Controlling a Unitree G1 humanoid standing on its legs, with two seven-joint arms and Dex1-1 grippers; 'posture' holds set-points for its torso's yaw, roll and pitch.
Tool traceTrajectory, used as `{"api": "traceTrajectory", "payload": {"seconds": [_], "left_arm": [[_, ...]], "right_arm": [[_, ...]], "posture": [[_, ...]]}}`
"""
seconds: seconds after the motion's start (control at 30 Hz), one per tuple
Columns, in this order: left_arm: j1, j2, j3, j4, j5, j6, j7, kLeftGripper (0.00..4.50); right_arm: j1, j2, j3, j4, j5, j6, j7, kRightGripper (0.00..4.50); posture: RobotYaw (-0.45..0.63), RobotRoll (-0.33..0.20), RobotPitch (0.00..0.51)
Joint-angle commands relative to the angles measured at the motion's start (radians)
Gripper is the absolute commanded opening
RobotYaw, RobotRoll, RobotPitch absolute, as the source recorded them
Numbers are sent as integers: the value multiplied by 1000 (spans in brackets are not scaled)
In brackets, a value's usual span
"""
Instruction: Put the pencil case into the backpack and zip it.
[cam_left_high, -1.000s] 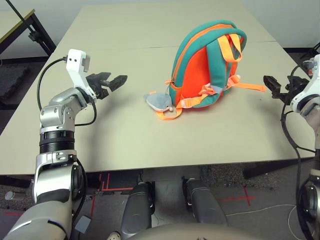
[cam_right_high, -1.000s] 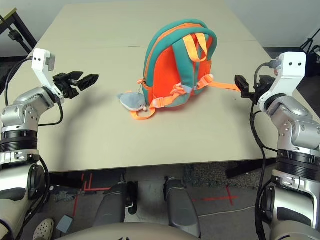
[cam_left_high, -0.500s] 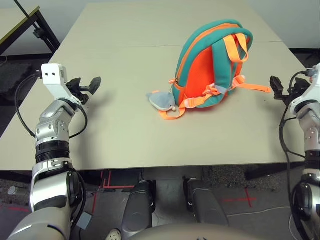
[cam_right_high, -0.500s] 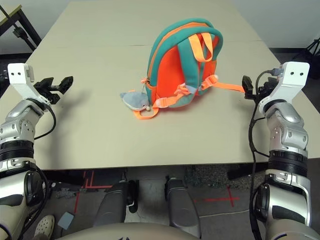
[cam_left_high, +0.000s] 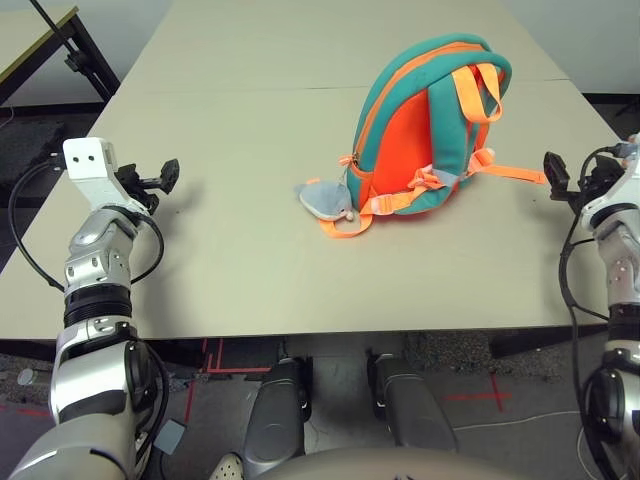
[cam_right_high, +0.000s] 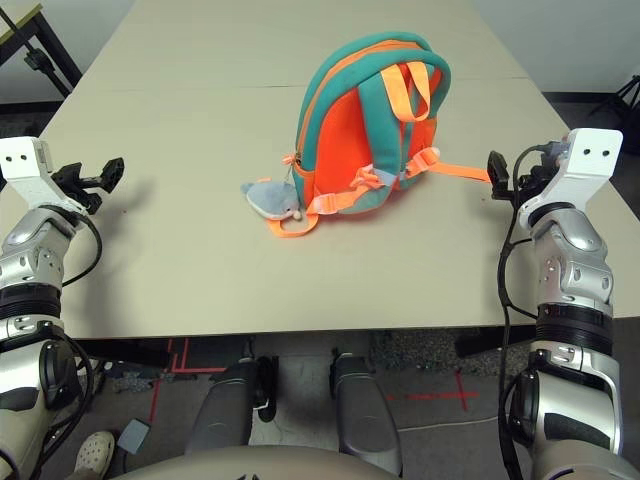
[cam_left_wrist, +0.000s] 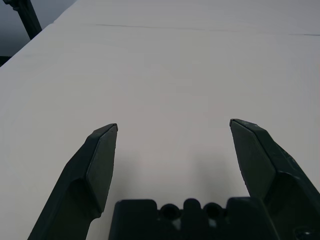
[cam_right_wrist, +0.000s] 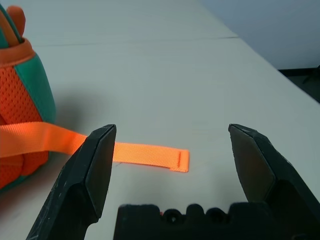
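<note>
Backpack (cam_left_high: 425, 130) stands upright at centre-right of the table (cam_left_high: 240, 270), zip side turned partly away; its opening cannot be made out. Plush piece (cam_left_high: 325, 199) lies beside it, lower left. Left gripper (cam_left_wrist: 172, 150) and right gripper (cam_right_wrist: 170, 150) both spread wide, empty. Orange strap (cam_right_wrist: 145, 155) lies just ahead of the right one.

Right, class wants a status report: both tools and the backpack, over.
Left tool open, empty, out at table's left edge. Right tool open, empty, by loose strap end. Backpack upright mid-table, plush beside it. Nothing in the way.
</note>
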Motion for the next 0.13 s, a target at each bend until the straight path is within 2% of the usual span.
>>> {"api": "traceTrajectory", "payload": {"seconds": [0.03,0.13], "left_arm": [[-5,13,5,47,12,-24,10,4500],[-24,11,-4,78,18,-40,11,4500]], "right_arm": [[18,5,4,-3,-12,-3,1,4439],[18,7,9,-7,-14,-2,2,4439]], "posture": [[-119,0,176],[-120,0,168]]}}
